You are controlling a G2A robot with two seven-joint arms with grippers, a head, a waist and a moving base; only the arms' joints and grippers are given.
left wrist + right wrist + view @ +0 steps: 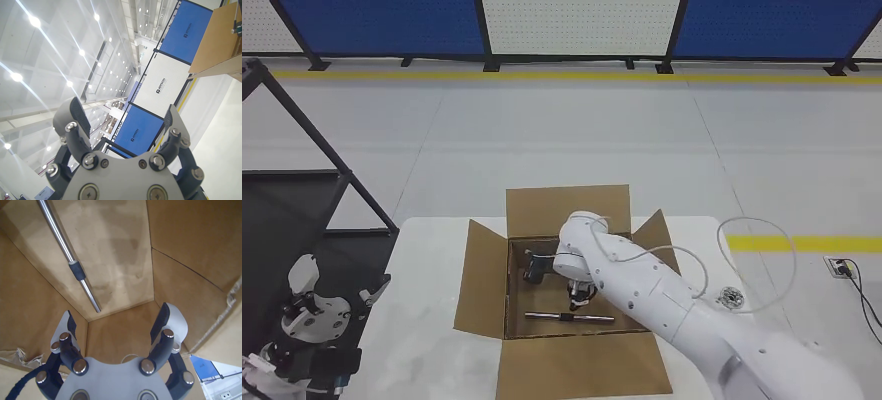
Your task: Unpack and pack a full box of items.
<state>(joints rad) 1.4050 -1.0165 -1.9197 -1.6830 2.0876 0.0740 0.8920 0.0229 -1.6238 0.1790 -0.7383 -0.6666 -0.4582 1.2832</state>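
An open cardboard box stands on the white table with its flaps spread. A slim metal rod with a black band lies on the box floor near the front wall; in the right wrist view the metal rod runs along the floor by a side wall. My right gripper is down inside the box, open and holding nothing, a little above the floor and beside the rod's end. My left gripper is open and points up at the ceiling, off the table's left side, where the top view shows it as the left gripper.
A black frame rack stands left of the table. A white cable loops over the table's right part near a small round fitting. Blue and white partition panels close off the far side of the floor.
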